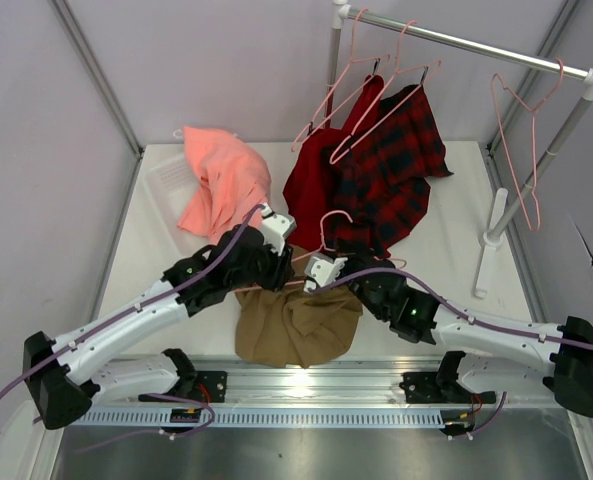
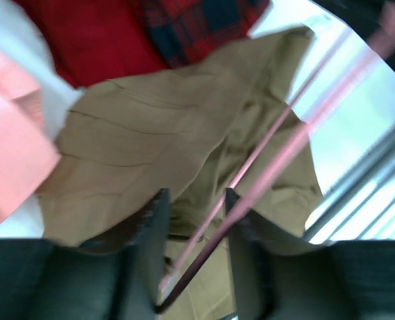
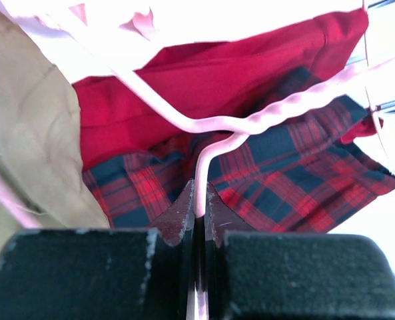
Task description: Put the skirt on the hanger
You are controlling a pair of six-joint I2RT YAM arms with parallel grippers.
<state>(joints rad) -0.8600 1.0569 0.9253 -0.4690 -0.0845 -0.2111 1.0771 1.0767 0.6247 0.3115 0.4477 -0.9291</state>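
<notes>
I count four pink hangers (image 1: 508,145), and one skirt (image 2: 137,133) lying under my half-open left gripper (image 2: 196,195), which straddles the hanger (image 3: 217,127) that my right gripper (image 3: 198,187) pinches

Lab test cell: plain grey walls (image 1: 226,60), white table (image 1: 151,250), clothes rail (image 1: 466,42).

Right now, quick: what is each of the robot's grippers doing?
Left gripper: open, a wire of the hanger passing between its jaws, not pinched.
Right gripper: shut on the hanger.
</notes>
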